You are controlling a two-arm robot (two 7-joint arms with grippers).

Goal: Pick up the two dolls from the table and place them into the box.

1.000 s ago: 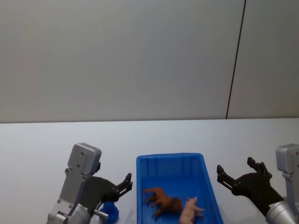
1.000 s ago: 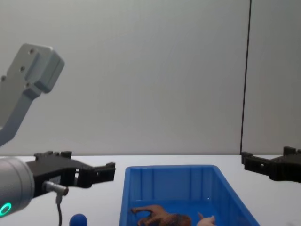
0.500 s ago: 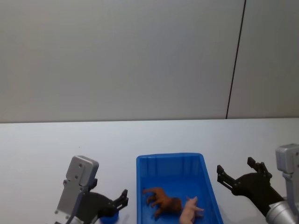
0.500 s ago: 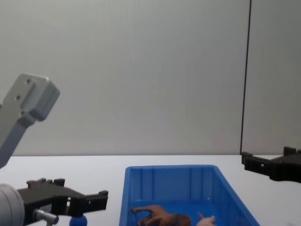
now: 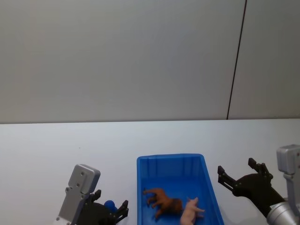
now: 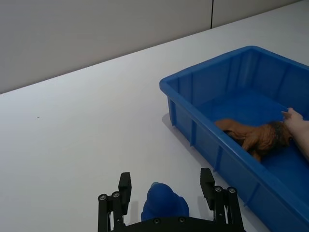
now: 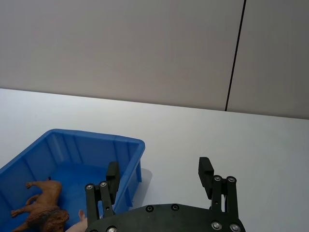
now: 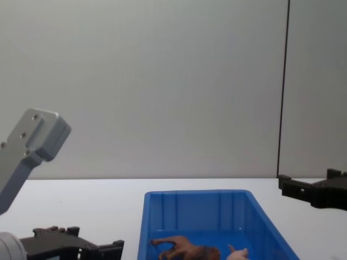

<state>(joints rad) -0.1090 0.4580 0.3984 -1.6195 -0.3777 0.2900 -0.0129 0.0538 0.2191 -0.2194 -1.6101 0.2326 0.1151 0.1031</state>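
Two dolls lie inside the blue box (image 5: 171, 157): the brown maned animal (image 5: 162, 201) and, next to it, the pale pink figure (image 5: 191, 211). The left wrist view shows the brown doll (image 6: 255, 136) and the pink doll (image 6: 300, 135) behind the box wall (image 6: 193, 126). My left gripper (image 5: 114, 212) hangs open low over the table (image 5: 70, 150), left of the box. My right gripper (image 5: 236, 168) stands open to the right of the box, holding nothing. Its fingers (image 7: 205, 166) hover above bare table beside the box (image 7: 99, 138).
A small blue doll (image 6: 163, 204) lies on the table between the fingers of my left gripper (image 6: 165, 178), close to its palm; the head view shows the doll (image 5: 109, 205) there too. Open white tabletop stretches behind the box to the grey wall.
My left gripper has sunk lower and drawn back toward the table's near edge, so the blue doll now lies between its open fingers. The right gripper and the two dolls in the box have not moved.
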